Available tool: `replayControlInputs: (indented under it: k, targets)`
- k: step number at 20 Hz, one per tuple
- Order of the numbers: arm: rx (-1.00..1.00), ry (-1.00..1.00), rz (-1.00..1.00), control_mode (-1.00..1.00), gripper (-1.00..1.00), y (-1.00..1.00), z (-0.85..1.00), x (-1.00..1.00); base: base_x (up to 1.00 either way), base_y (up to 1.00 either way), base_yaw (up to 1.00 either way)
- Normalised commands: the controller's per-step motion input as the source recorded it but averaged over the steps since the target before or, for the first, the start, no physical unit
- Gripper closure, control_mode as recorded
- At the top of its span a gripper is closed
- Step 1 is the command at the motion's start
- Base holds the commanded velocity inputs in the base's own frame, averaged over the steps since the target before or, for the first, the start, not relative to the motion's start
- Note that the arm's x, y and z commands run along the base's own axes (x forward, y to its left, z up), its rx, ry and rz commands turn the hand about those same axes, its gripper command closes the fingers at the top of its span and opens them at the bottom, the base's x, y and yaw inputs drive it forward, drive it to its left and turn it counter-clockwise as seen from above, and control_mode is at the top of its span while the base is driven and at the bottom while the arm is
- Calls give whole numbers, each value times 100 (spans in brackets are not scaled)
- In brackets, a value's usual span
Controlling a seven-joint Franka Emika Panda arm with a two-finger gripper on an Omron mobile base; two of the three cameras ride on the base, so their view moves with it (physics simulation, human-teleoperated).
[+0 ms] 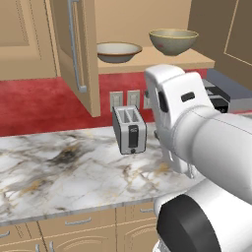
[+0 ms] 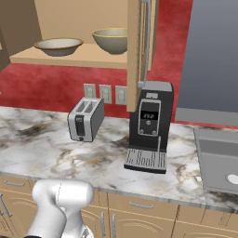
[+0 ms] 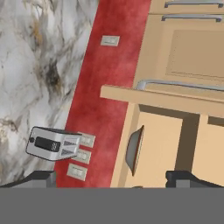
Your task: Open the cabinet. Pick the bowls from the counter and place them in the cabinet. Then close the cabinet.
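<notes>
The cabinet stands open, its left door swung out and its right door seen edge-on. Both bowls rest on its lower shelf: the shallow tan-rimmed bowl on the left, the deeper olive-yellow bowl on the right. The hand view is rolled sideways; there the shallow bowl shows edge-on beside an open door. My gripper is open and holds nothing, well back from the shelf. No bowls lie on the counter.
A silver toaster stands on the counter below the shelf, in front of wall outlets. A black coffee machine sits under the right door, and a sink lies at far right. Drawers run below the counter edge.
</notes>
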Motion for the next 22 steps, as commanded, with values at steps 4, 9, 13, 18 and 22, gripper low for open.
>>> replayControlInputs:
  k: [4,9,13,18,22]
  targets:
    - [0,0,-1,-100,-100,26,0,-5,0,0,0]
    - [0,0,-2,-100,-100,23,0,0,0,0,0]
    - [0,-3,-6,-100,-100,32,0,16,0,0,0]
    - [0,-2,-8,-100,-100,35,-5,41,0,0,0]
    - [-1,0,-9,-100,-100,42,-17,58,0,0,0]
